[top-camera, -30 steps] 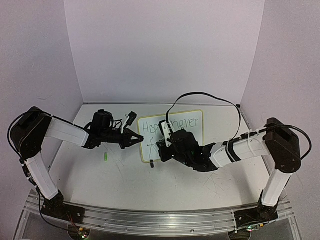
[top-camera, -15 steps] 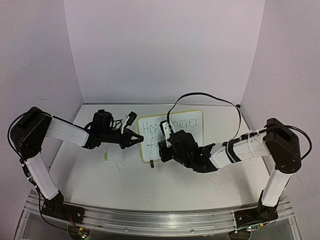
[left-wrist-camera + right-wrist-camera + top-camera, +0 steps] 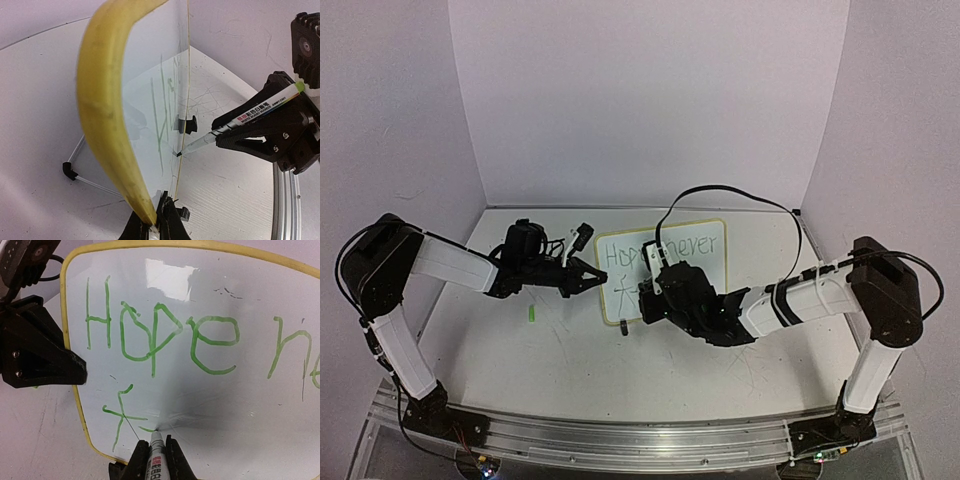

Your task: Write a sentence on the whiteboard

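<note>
Top view: high behind, looking down on the table [image 3: 570,370], far off. Left wrist: close, edge-on along the board [image 3: 107,125] rising from its jaws. Right wrist: close, facing the board past the marker [image 3: 156,461] in its jaws. All share the board.

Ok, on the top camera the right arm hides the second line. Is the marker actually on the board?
Observer: Yes. In the right wrist view the marker tip touches the whiteboard just right of the f, with a short green stroke at the tip.
Operator: And is the left side gripping the board itself?
Observer: In the left wrist view, the left gripper is shut on the yellow rim at the board's edge.
</note>
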`<state>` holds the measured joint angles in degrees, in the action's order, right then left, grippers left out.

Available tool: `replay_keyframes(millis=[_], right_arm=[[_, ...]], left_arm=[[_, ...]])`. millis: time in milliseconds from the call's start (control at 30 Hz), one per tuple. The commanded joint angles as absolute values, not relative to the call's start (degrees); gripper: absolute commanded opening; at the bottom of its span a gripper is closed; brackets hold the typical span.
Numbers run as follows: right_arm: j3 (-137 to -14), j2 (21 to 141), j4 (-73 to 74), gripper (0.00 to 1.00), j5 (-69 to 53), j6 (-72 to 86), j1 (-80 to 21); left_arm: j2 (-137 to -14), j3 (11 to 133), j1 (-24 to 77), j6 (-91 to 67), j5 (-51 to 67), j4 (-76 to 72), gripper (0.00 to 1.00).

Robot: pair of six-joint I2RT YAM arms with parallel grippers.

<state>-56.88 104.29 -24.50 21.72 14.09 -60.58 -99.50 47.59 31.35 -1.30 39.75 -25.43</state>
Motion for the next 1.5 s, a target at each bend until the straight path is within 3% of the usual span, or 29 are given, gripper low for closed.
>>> replay_keyframes(millis=[0,1467], right_arm=[[-57.8,102.9,-25.2,0.0,26.2,14.2,-59.8],[-59.2,104.2,-26.1,0.0,24.3,13.7,-59.2]], left_arm=[[-101.5,48.3,30.7,4.6,29.1,-20.2,0.0],[-101.9,48.6,30.8,4.8,29.1,-19.9,0.0]])
